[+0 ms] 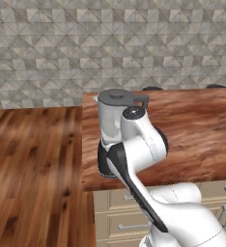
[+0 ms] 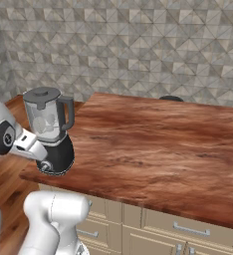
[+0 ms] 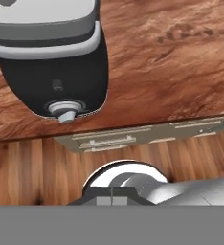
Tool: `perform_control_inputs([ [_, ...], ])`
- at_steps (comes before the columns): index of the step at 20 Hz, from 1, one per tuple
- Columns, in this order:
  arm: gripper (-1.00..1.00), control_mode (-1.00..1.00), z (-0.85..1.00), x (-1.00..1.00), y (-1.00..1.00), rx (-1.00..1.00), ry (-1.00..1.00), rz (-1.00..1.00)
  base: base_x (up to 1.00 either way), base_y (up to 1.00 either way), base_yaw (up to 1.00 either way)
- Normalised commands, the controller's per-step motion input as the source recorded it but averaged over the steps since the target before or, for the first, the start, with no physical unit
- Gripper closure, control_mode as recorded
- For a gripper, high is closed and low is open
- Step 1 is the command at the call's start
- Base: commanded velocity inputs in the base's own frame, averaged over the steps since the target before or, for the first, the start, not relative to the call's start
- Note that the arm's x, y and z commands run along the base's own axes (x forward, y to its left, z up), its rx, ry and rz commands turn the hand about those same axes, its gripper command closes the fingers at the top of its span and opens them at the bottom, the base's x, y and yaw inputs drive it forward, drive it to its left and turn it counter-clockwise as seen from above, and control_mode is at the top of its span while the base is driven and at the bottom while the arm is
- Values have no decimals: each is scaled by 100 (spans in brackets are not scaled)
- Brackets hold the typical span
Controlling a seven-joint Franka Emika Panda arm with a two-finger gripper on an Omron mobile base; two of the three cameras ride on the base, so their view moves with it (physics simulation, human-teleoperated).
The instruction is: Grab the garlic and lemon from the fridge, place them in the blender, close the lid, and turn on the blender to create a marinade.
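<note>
The blender [image 1: 109,120] [image 2: 46,122] stands at the near left corner of the wooden counter [image 1: 192,130] [image 2: 153,149]. Its dark grey lid [image 1: 116,95] [image 2: 41,93] sits on the clear jar. Faint pale lumps show through the jar; I cannot tell garlic from lemon. The fridge is out of view. My gripper [image 2: 44,161] [image 3: 112,198] is shut and holds nothing, low in front of the black base [image 2: 62,152] [image 3: 56,72], close to the silver knob [image 3: 66,110]. Whether it touches the knob I cannot tell. In the left base view my arm [image 1: 134,149] hides it.
Tan drawers [image 2: 188,229] [image 1: 124,212] run under the counter's front edge. Wooden floor [image 1: 33,169] lies to the left of the counter. A tiled wall [image 2: 138,45] stands behind. Dark round tops [image 1: 152,88] [image 2: 171,98] peek over the counter's far edge.
</note>
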Motion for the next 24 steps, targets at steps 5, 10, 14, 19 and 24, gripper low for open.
perform_control_inputs([
  [5,100,-100,-22,14,1,0,0,0,0,0,0],
  [10,100,-100,-14,22,7,0,0,0,0,0,0],
  [14,100,-100,-9,24,14,0,0,0,0,0,0],
  [19,100,-100,-11,25,18,0,0,0,0,0,0],
  [24,100,-100,-15,25,3,0,0,0,0,0,0],
])
